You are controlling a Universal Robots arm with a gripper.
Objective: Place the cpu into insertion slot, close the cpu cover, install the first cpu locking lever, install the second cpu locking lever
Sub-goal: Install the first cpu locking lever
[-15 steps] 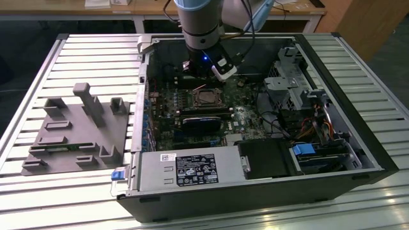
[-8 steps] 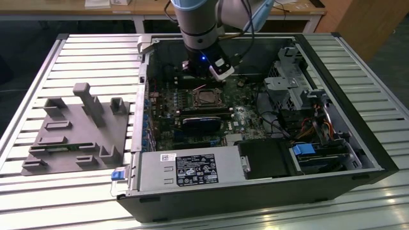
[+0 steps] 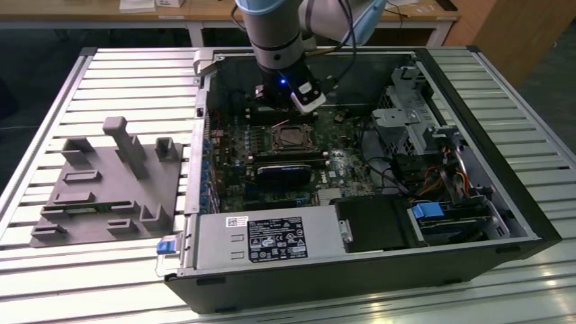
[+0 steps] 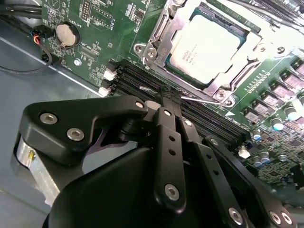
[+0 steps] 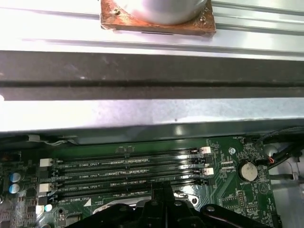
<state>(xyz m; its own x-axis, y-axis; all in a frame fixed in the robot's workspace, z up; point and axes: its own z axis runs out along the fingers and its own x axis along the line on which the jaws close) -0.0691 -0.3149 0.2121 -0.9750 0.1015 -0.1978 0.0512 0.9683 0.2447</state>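
The cpu (image 4: 205, 47) lies in the insertion slot (image 3: 274, 138) with the cpu cover (image 4: 156, 47) down over it. The gripper (image 4: 168, 97), fingertips pressed together, hangs over the memory slots (image 4: 137, 78) on the socket's far side, beside a thin locking lever (image 4: 202, 99).

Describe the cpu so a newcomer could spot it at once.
Look in the open computer case at the green circuit board. Near the board's middle sits a silver metal frame, beside the long black memory slots. The cpu is the flat, pale silver square showing through that frame's window.
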